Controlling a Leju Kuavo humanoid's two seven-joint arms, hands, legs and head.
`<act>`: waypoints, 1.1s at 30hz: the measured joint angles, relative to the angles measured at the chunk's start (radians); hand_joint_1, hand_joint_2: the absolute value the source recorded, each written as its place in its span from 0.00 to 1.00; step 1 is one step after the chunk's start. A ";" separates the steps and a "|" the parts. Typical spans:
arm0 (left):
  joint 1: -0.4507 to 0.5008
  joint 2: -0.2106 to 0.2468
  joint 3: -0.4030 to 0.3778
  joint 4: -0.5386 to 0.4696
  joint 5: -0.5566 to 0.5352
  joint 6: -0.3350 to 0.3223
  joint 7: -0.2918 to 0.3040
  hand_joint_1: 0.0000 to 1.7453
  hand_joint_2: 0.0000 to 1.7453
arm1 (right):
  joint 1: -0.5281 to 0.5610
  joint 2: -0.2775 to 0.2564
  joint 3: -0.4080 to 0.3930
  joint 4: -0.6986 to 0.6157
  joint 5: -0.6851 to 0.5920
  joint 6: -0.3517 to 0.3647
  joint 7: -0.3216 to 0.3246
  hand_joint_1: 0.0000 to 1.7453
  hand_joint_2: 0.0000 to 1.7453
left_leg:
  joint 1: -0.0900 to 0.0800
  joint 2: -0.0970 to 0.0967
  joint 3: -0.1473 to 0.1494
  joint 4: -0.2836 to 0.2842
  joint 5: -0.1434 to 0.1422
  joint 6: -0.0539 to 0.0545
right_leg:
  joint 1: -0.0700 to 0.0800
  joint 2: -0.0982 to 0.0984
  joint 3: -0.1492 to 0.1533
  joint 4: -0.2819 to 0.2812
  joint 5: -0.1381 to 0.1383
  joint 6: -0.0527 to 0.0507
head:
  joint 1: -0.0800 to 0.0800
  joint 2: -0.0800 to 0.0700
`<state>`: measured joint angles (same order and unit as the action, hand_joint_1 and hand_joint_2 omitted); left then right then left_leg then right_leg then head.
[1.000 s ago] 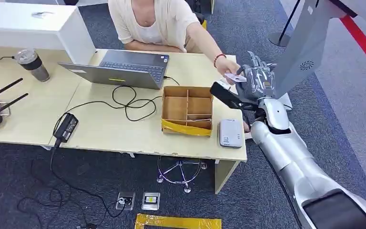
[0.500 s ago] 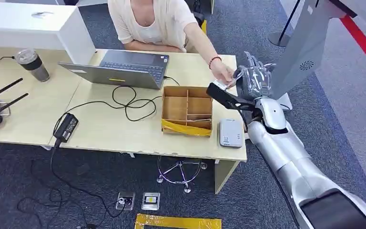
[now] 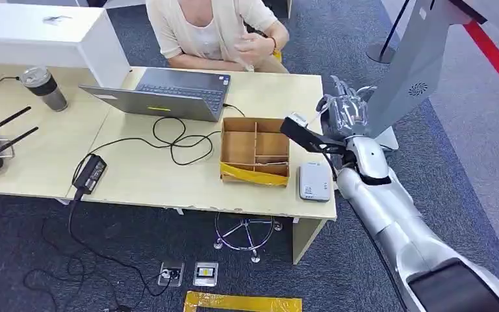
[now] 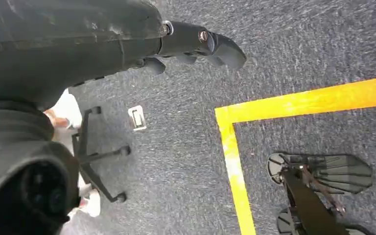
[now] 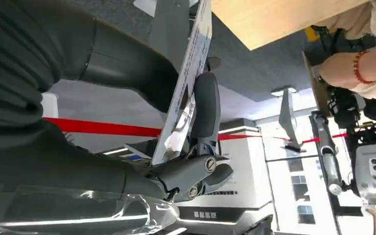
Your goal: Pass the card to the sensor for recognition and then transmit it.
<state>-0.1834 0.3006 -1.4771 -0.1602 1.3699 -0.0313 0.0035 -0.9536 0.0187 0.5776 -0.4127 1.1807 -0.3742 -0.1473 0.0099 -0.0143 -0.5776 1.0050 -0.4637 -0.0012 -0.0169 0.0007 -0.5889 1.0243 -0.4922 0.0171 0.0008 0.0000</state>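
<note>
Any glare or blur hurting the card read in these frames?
Right wrist view: the card is seen nearly edge-on with a bright sheen on its face, print unreadable; bright white backdrop behind. Head view: even light, sharp, right hand hides the card. Left wrist view: the floor slightly soft.

Person's hand (image 3: 255, 47): withdrawn from beside the right hand (image 3: 343, 114) to chest. Card (image 5: 183, 88): now pinched in right hand.

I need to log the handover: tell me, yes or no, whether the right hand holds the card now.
Yes: in the right wrist view the card stands edge-on, pinched between the right hand's thumb and a dark finger.
</note>
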 joint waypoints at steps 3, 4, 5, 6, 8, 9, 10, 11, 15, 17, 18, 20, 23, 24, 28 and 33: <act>0.001 0.000 0.000 0.000 0.011 0.004 0.015 0.00 0.00 | 0.017 -0.006 0.000 0.003 0.008 0.010 -0.008 1.00 1.00 | 0.000 0.000 0.000 0.000 0.000 0.000 | 0.000 0.000 0.000 0.000 0.000 0.000 | 0.000 0.000; 0.001 0.000 0.000 0.000 0.013 0.005 0.018 0.00 0.00 | 0.023 -0.008 0.000 0.004 0.008 0.010 -0.009 1.00 1.00 | 0.000 0.000 0.000 0.000 0.000 0.000 | 0.000 0.000 0.000 0.000 0.000 0.000 | 0.000 0.000; 0.002 0.000 0.000 0.000 0.013 0.006 0.018 0.00 0.00 | 0.028 -0.011 0.000 0.006 0.009 0.010 -0.009 1.00 1.00 | 0.000 0.000 0.000 0.000 0.000 0.000 | 0.000 0.000 0.000 0.000 0.000 0.000 | 0.000 0.000; 0.003 0.000 0.000 0.000 0.014 0.007 0.019 0.00 0.00 | 0.032 -0.014 0.000 0.006 0.010 0.011 -0.010 1.00 1.00 | 0.000 0.000 0.000 0.000 0.000 0.000 | 0.000 0.000 0.000 0.000 0.000 0.000 | 0.000 0.000; 0.003 0.000 0.000 0.000 0.020 0.008 0.021 0.00 0.00 | 0.035 -0.018 -0.001 0.006 0.012 0.020 -0.010 1.00 1.00 | 0.000 0.001 0.000 0.000 0.000 0.000 | 0.000 0.001 0.000 0.000 0.000 0.000 | 0.000 0.000; 0.003 0.000 0.000 0.000 0.021 0.010 0.024 0.00 0.00 | 0.037 -0.019 -0.001 0.006 0.014 0.024 -0.010 1.00 1.00 | 0.000 0.001 0.000 0.000 0.000 0.000 | 0.000 0.001 0.000 0.000 0.000 0.000 | 0.000 0.000; 0.003 0.000 0.000 0.000 0.024 0.011 0.026 0.00 0.00 | 0.039 -0.021 -0.001 0.006 0.016 0.028 -0.011 1.00 1.00 | 0.000 0.001 0.000 0.000 0.000 0.000 | 0.000 0.001 0.000 0.000 0.000 0.000 | 0.000 0.000; 0.003 0.000 0.000 0.000 0.027 0.012 0.028 0.00 0.00 | 0.043 -0.023 -0.001 0.007 0.019 0.029 -0.013 1.00 1.00 | 0.000 0.001 0.000 0.000 0.000 0.000 | 0.000 0.001 0.000 0.000 0.000 0.000 | 0.000 0.000; 0.004 0.000 0.000 0.000 0.030 0.016 0.030 0.00 0.00 | 0.061 -0.032 -0.001 0.016 0.023 0.028 -0.019 1.00 1.00 | 0.000 0.001 0.000 0.000 0.000 0.000 | 0.000 0.001 0.000 0.000 0.000 0.000 | 0.000 0.000; 0.004 -0.001 0.000 0.000 0.031 0.019 0.031 0.00 0.00 | 0.067 -0.035 -0.001 0.020 0.025 0.035 -0.023 1.00 1.00 | 0.000 0.001 0.000 0.000 0.000 0.000 | 0.000 0.001 -0.001 0.000 0.000 0.000 | 0.000 0.000; 0.004 -0.002 0.000 0.000 0.034 0.021 0.032 0.00 0.00 | 0.071 -0.037 -0.001 0.023 0.026 0.040 -0.027 1.00 1.00 | 0.000 0.001 0.000 0.000 0.000 0.000 | 0.000 0.001 0.000 0.000 0.000 0.000 | 0.000 0.000; 0.004 -0.005 0.000 0.000 0.043 0.026 0.035 0.00 0.00 | 0.081 -0.039 0.000 0.027 0.033 0.042 -0.039 1.00 1.00 | 0.000 0.001 0.000 0.000 0.000 0.000 | 0.000 0.001 0.000 0.000 0.000 0.000 | 0.000 0.000; 0.004 -0.009 0.000 0.000 0.058 0.041 0.050 0.00 0.00 | 0.097 -0.039 0.001 0.033 0.042 0.043 -0.052 1.00 1.00 | 0.000 0.001 0.000 0.000 0.000 0.000 | 0.000 0.001 0.000 0.000 0.000 0.000 | 0.000 0.000; 0.004 -0.010 0.001 0.000 0.063 0.047 0.056 0.00 0.00 | 0.100 -0.038 0.002 0.035 0.044 0.048 -0.053 1.00 1.00 | 0.000 0.001 0.000 0.000 0.000 0.000 | 0.000 0.001 0.000 0.000 0.000 0.000 | 0.000 0.000; 0.004 -0.016 0.003 0.000 0.079 0.065 0.073 0.00 0.00 | 0.110 -0.022 0.004 0.045 0.055 0.065 -0.060 1.00 1.00 | 0.000 0.001 0.000 0.000 0.000 0.000 | 0.000 0.001 0.000 0.000 0.000 0.000 | 0.000 0.000; 0.004 -0.023 0.003 0.000 0.091 0.080 0.085 0.00 0.00 | 0.122 -0.008 0.006 0.055 0.054 0.093 -0.068 1.00 1.00 | 0.000 0.001 0.000 0.000 0.000 0.000 | 0.000 0.001 0.000 0.000 0.000 0.000 | 0.000 0.000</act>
<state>-0.1790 0.2773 -1.4736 -0.1602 1.4611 0.0485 0.0889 -0.8316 0.0111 0.5833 -0.3582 1.2348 -0.2807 -0.2148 0.0101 -0.0133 -0.5779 1.0049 -0.4638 -0.0013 -0.0168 0.0014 -0.5892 1.0243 -0.4922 0.0170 0.0008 0.0000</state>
